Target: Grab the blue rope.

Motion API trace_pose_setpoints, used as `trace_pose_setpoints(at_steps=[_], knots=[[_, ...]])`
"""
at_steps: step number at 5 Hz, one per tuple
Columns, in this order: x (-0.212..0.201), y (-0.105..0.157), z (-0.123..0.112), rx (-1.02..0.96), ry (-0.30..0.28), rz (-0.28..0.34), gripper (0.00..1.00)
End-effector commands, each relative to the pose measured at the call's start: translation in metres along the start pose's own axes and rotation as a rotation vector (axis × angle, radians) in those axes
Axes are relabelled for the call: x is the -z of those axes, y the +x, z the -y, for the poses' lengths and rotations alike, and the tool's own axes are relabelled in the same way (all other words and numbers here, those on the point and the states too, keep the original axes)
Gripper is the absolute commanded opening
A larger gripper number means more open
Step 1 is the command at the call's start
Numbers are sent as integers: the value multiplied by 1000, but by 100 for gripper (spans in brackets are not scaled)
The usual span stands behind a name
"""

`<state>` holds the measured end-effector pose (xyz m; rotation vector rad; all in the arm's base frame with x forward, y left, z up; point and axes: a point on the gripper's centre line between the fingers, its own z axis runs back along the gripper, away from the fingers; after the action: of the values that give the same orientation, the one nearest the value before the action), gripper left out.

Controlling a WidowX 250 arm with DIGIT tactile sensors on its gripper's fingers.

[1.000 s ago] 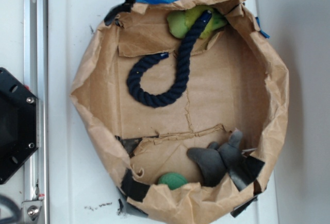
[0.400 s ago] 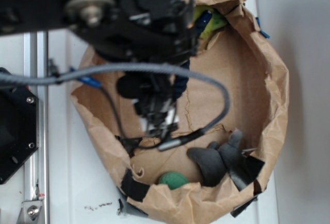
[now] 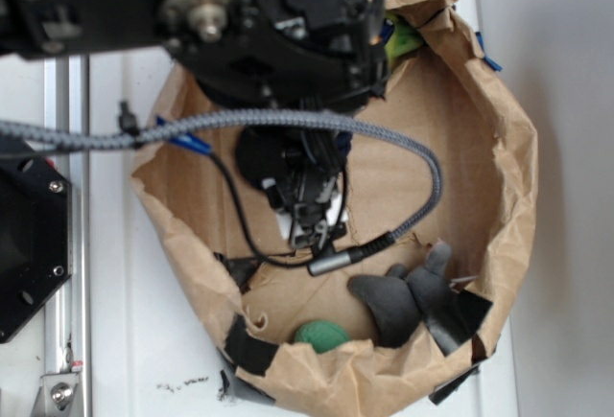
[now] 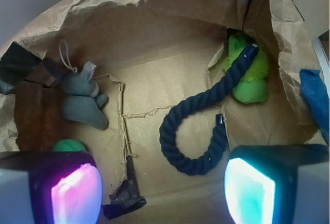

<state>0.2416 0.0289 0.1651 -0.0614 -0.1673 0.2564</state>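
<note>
The thick navy twisted cotton rope (image 4: pixel 198 131) lies hooked on the floor of the crumpled brown paper bin (image 4: pixel 154 7), its upper end on a lime-green plush toy (image 4: pixel 250 77). The black gripper (image 3: pixel 309 230) hovers above, fingers spread, holding nothing. Grasp not yet begun; descent and closure remain.

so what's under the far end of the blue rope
The blue rope lies with its far end on a lime green toy. The rope covers part of the toy, so anything beneath that stays hidden.

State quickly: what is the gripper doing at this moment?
Gripper: open, holding nothing, above the blue rope.
</note>
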Motion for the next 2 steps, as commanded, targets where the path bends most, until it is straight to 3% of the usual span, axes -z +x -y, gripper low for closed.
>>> trace_pose_setpoints(at_steps=[1,2], knots=[[12,26,-11,-56,37,69,100],[36,46,-5,-102,30,91,100]])
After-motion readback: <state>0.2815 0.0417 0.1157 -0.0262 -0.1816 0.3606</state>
